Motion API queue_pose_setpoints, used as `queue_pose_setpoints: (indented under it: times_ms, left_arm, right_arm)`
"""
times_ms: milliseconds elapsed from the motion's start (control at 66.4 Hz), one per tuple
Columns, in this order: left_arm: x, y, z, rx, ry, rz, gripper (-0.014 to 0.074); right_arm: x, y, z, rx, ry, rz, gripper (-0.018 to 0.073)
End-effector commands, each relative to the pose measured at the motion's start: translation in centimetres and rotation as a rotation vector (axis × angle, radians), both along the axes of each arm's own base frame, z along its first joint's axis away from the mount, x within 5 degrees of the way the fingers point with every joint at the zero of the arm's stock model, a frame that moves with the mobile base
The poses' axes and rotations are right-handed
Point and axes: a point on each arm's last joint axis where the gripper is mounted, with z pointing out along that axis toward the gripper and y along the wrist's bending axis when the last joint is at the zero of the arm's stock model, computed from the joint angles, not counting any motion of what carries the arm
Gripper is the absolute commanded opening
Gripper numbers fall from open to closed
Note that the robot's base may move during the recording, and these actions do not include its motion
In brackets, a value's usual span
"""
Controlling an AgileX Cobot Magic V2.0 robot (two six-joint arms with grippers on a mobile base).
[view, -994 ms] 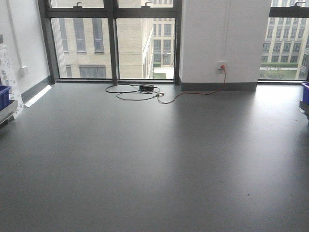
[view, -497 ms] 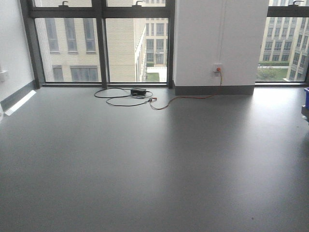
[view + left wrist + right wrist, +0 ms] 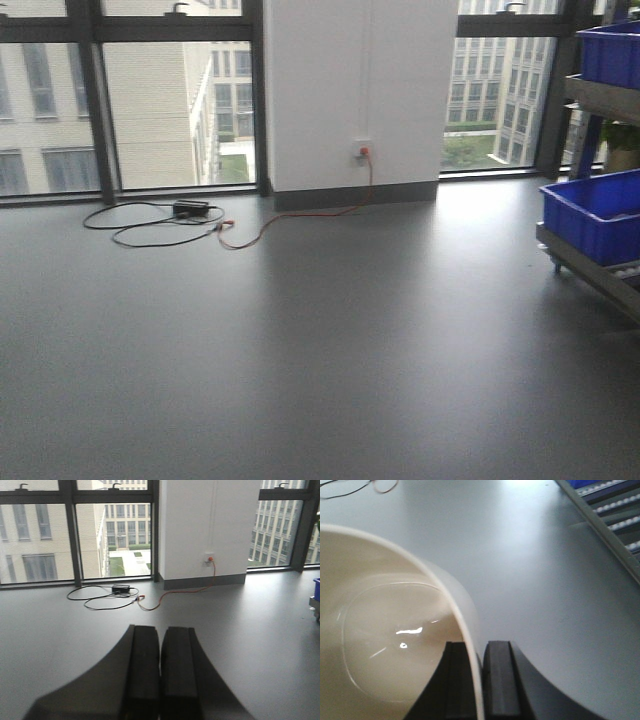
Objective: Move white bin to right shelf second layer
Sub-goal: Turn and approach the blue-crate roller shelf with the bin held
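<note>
In the right wrist view my right gripper is shut on the rim of the white bin, one finger inside the wall and one outside; the bin hangs above the grey floor and looks empty. The right shelf stands at the right edge of the front view, a steel rack with roller lanes; its rollers also show in the right wrist view at the top right. My left gripper is shut and empty, pointing over the floor. Neither gripper shows in the front view.
Blue crates sit on the rack, one higher up. A black cable with a power brick and an orange cord lie on the floor by the windows. A white pillar stands at the back.
The front view has swung to the right: the pillar and cables have slid left, and the right rack with blue crates has come into view.
</note>
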Motion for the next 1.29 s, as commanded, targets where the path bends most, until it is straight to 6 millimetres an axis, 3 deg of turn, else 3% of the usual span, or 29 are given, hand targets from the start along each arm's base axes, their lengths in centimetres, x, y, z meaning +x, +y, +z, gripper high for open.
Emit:
queue_pose_setpoints:
  times_ms: [0, 1280]
  left_arm:
    - [0.02, -0.01, -0.44, -0.014, -0.057, -0.003, 0.0085]
    - [0.02, -0.01, -0.44, -0.014, -0.057, -0.003, 0.0085]
  right_arm:
    - [0.32, -0.04, 1.78, -0.008, -0.123, -0.001, 0.0109]
    - [0.32, -0.04, 1.78, -0.008, -0.123, -0.001, 0.0109]
